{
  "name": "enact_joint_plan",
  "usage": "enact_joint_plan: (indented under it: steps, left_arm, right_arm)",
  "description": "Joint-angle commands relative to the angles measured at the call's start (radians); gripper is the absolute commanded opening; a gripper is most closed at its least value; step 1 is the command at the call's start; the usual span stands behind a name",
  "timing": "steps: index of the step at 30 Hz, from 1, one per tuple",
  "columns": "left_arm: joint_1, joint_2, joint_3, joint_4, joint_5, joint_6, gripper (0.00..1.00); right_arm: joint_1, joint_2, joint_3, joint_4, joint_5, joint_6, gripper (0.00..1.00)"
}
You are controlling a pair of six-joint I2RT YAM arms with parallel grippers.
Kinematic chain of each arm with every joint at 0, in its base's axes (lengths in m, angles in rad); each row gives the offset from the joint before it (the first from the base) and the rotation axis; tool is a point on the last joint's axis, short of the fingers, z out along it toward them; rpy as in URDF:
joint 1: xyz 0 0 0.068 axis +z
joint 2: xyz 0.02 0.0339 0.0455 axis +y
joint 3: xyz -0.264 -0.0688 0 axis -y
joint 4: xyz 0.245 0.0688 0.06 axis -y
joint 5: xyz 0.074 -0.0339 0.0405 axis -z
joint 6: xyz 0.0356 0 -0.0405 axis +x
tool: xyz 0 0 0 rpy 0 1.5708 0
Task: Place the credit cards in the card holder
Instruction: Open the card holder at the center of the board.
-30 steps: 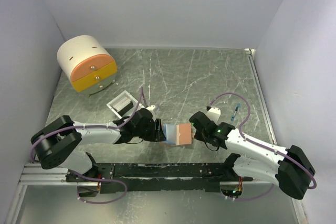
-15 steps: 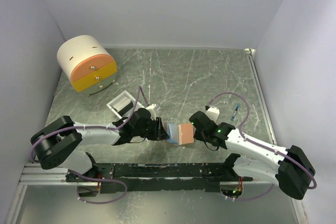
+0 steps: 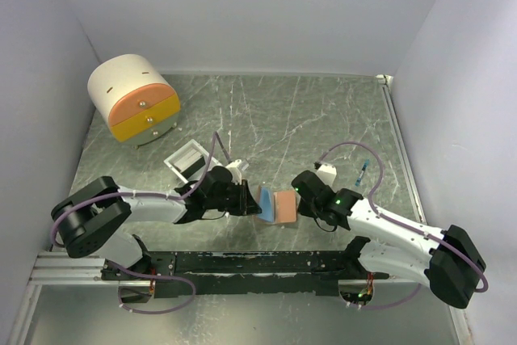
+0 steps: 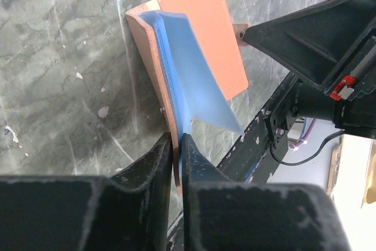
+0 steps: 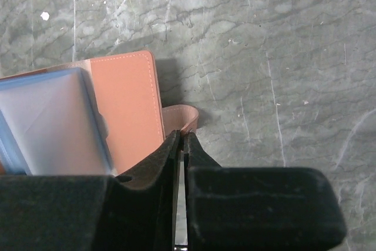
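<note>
The card holder (image 3: 277, 205) is salmon-brown outside and pale blue inside. It stands half folded on the table between my two arms. My left gripper (image 3: 252, 200) is shut on its left flap, and the left wrist view (image 4: 176, 139) shows the jaws pinching the brown cover and blue lining. My right gripper (image 3: 296, 204) is shut on the holder's small strap tab (image 5: 183, 120) at the right edge. The holder (image 5: 126, 107) fills the left of the right wrist view. No credit cards show in any view.
A round cream-and-orange drawer unit (image 3: 133, 99) stands at the back left. A small white open box (image 3: 187, 160) sits just behind my left arm. A small blue pen-like thing (image 3: 363, 172) lies at the right. A black rail (image 3: 258, 264) runs along the near edge.
My left gripper has moved right, toward the right gripper, with its flap. The card holder has gone from nearly flat open to half folded. The right gripper has hardly moved.
</note>
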Motion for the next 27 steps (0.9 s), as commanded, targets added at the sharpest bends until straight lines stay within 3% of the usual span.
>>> enact_joint_plan:
  steps: [1,2,6,14,17,22,27]
  left_arm:
    - [-0.006,-0.060,-0.013,0.016,-0.006,0.008,0.15]
    - [-0.006,-0.079,-0.014,-0.006,-0.012,0.012,0.14]
    - [-0.006,-0.143,0.002,-0.102,-0.044,0.028,0.15]
    - [-0.012,-0.181,0.042,-0.245,-0.067,0.044,0.16]
    - [-0.014,-0.185,0.029,-0.241,-0.072,0.041,0.17]
    - [-0.014,-0.165,0.016,-0.231,-0.059,0.032,0.22]
    - [-0.015,-0.198,0.007,-0.230,-0.065,0.026,0.27]
  right_arm:
    - [-0.004,-0.016,0.057,-0.043,-0.016,-0.030,0.13]
    - [-0.005,-0.023,0.078,-0.061,-0.016,-0.037,0.22]
    - [-0.005,-0.073,0.157,-0.090,-0.044,-0.080,0.41]
    - [0.036,-0.034,0.215,0.037,-0.189,-0.115,0.54]
    - [0.053,0.009,0.202,0.102,-0.219,-0.117,0.66]
    - [0.067,0.112,0.190,0.136,-0.218,-0.118,0.66]
    - [0.068,0.162,0.153,0.113,-0.155,-0.120,0.48]
